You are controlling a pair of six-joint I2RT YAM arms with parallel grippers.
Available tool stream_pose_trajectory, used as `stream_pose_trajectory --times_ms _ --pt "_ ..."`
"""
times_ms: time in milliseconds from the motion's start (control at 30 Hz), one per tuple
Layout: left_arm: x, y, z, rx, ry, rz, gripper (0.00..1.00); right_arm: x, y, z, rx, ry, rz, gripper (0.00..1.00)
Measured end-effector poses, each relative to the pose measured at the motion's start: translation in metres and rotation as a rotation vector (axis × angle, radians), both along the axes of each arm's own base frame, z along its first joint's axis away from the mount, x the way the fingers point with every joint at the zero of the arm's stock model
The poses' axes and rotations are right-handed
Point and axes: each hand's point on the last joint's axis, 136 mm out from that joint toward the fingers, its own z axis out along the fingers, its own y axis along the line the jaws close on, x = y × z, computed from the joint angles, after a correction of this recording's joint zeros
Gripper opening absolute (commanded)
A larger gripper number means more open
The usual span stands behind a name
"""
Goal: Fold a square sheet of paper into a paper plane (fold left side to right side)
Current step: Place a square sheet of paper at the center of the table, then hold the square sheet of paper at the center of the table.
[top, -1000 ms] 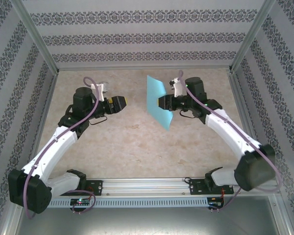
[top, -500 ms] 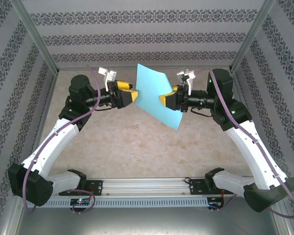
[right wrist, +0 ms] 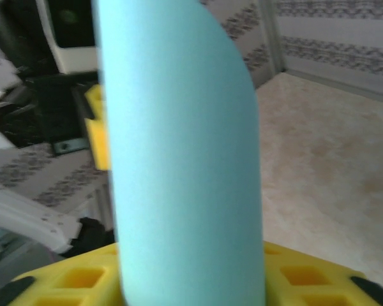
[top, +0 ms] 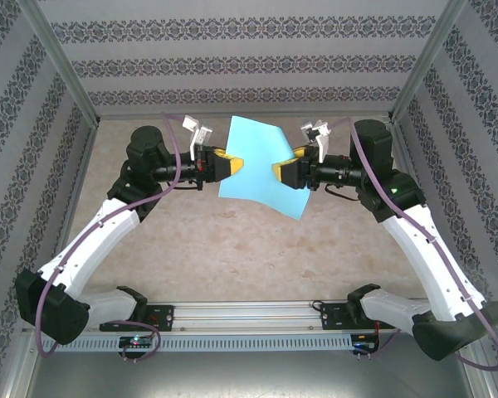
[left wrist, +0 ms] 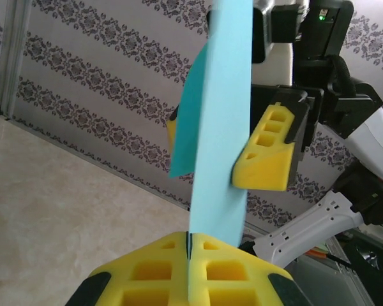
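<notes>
Square sheet of paper [top: 261, 166] hangs in the air above the far middle of the table [top: 232, 249], standing nearly on edge between the two arms and touching nothing below it. The left gripper [top: 235, 163] is clamped on its left edge; the left wrist view shows the yellow pads pressed together with the turquoise sheet caught in the seam between them. The right gripper [top: 280, 172] sits at the sheet's right side with one jaw on each face, but I cannot tell whether those jaws pinch the paper or merely straddle it, since there seems to be some room between them. The sheet is bowed rather than flat, as the right wrist view makes plain. The main danger, as I judge it, is a sheet this thin being carried by a narrow bite on one edge: if the right side has no hold, the free part may droop or twist, and it would land skewed on the table, spoiling a left-to-right fold. If both hold and the arms drift apart, the paper could tear or slide out of a clamp. Pushing them together would buckle it and leave a stray crease.
</notes>
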Motion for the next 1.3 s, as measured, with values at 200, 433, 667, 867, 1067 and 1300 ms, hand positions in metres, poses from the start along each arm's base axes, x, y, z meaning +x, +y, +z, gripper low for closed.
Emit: stream_pose_trajectory --times_ms 200,433,667,867,1067,1300 --pt "0.018 0.003 -0.042 0.048 0.107 0.098 0.0 0.033 -0.039 -0.034 -0.102 0.041 -0.262 0.8" --pt "0.044 0.011 -0.16 0.18 0.415 0.253 0.0 0.059 -0.104 -0.085 -0.195 0.161 -0.595 0.87" --pt "0.052 0.033 -0.272 0.353 0.689 0.437 0.0 0.059 -0.11 -0.138 -0.188 0.331 -0.656 0.58" --pt "0.054 0.049 -0.323 0.472 0.809 0.543 0.0 0.061 -0.083 -0.213 -0.166 0.587 -0.612 0.27" --pt "0.054 0.065 -0.34 0.576 0.858 0.623 0.0 0.051 -0.033 -0.267 -0.243 0.725 -0.506 0.03" --pt "0.057 0.07 -0.337 0.61 0.857 0.652 0.0 0.048 0.003 -0.324 -0.331 0.835 -0.45 0.0"
